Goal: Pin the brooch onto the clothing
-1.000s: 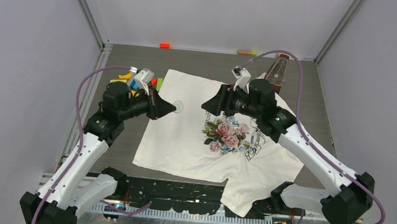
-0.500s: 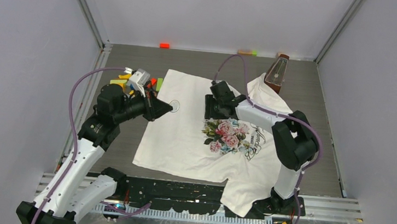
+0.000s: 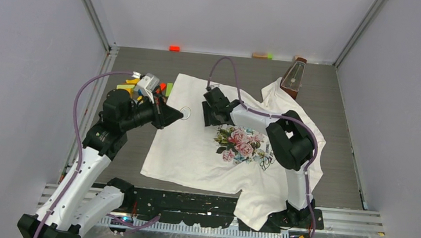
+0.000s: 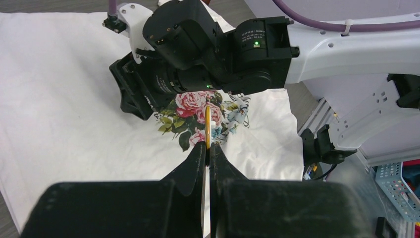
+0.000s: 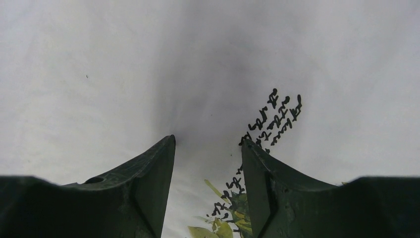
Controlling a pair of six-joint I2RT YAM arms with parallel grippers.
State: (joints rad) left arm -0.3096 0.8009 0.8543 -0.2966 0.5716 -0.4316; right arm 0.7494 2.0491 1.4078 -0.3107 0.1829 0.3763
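Note:
The white T-shirt (image 3: 193,152) with a pink-rose print lies flat on the grey table. My left gripper (image 3: 176,114) hovers over the shirt's upper left part, shut on the brooch (image 3: 185,112), a small round piece. In the left wrist view the brooch (image 4: 208,124) shows edge-on as a thin gold strip sticking out past the shut gripper (image 4: 208,148), above the shirt (image 4: 64,99). My right gripper (image 3: 206,114) faces it from the right, well below the brooch. In the right wrist view it (image 5: 208,144) is open and empty, very near the fabric (image 5: 148,59) by the dark lettering.
A brown metronome (image 3: 293,77) stands at the shirt's far right corner. Several coloured blocks (image 3: 133,82) lie behind my left wrist. A red block (image 3: 174,48) and a green-orange one (image 3: 262,55) sit by the back wall. A blue basket (image 4: 401,193) is off-table at right.
My right gripper has swung left and down along the shirt, ending well below the brooch. My left gripper drew back slightly left, then held still with the brooch.

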